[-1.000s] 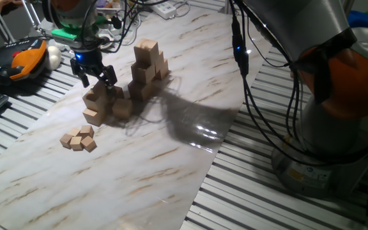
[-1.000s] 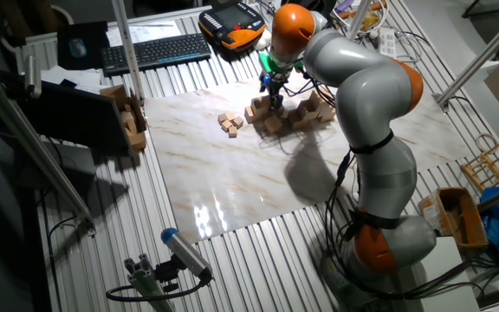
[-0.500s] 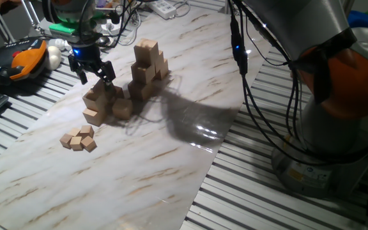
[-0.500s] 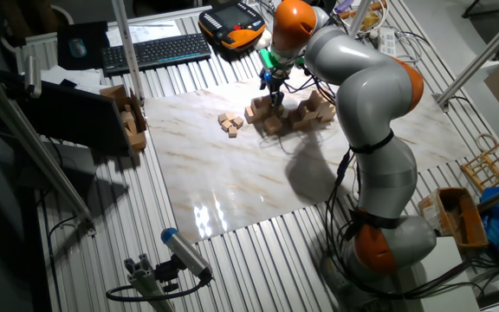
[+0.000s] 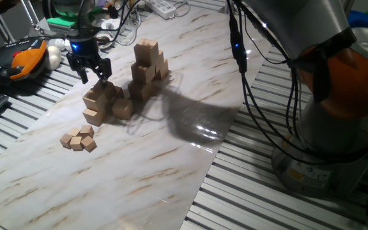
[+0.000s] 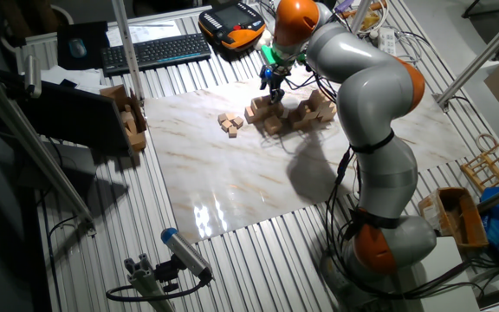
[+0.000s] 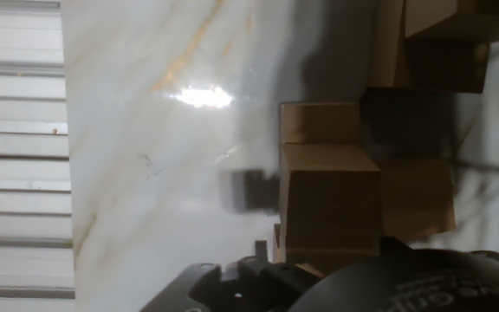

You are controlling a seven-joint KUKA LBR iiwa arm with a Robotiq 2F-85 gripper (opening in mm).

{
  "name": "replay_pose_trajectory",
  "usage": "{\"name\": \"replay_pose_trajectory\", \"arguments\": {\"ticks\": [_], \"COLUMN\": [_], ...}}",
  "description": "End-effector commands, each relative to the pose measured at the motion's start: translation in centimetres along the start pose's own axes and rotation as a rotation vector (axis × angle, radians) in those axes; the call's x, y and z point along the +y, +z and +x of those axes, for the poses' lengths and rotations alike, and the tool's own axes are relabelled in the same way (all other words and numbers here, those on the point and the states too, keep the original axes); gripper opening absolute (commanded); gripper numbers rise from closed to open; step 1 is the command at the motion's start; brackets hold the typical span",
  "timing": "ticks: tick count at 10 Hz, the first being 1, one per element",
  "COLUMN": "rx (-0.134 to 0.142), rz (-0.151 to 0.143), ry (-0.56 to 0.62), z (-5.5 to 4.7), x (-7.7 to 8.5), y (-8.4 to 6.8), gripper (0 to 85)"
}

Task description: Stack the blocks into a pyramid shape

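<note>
the pincer (image 5: 93, 74) hangs released and empty just above the loose blocks (image 5: 102, 103), which lie beside the half-built pyramid (image 5: 147, 68). an off-centre descent could knock them into it.

The pincer (image 6: 273, 92) hangs just above the blocks (image 6: 291, 114) on the marble board (image 6: 232, 182).

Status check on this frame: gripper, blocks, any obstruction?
Gripper open, empty, above the loose blocks. Partial stack stands beside them, pyramid unfinished. Small cubes lie apart, nothing blocking.
</note>
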State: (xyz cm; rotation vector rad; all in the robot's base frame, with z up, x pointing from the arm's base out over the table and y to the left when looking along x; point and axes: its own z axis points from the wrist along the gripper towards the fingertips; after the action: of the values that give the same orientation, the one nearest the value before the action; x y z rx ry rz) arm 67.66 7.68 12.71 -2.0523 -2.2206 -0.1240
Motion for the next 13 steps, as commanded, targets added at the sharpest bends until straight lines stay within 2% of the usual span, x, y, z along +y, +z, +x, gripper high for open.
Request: {"name": "replay_pose_trajectory", "arguments": {"ticks": [1, 5, 7, 9, 13], "rx": [0.000, -0.013, -0.056, -0.067, -0.092], "rz": [0.000, -0.003, 0.001, 0.000, -0.014], "ry": [-0.010, -0.026, -0.042, -0.065, -0.091], "z": [0.0, -0.2, -0.7, -1.2, -1.3], "x": [0.0, -0.1, 0.1, 0.3, 0.3], "y": [0.0, -0.5, -1.0, -1.2, -1.1], "gripper": [0.0, 0.0, 0.0, 0.0, 0.0]}}
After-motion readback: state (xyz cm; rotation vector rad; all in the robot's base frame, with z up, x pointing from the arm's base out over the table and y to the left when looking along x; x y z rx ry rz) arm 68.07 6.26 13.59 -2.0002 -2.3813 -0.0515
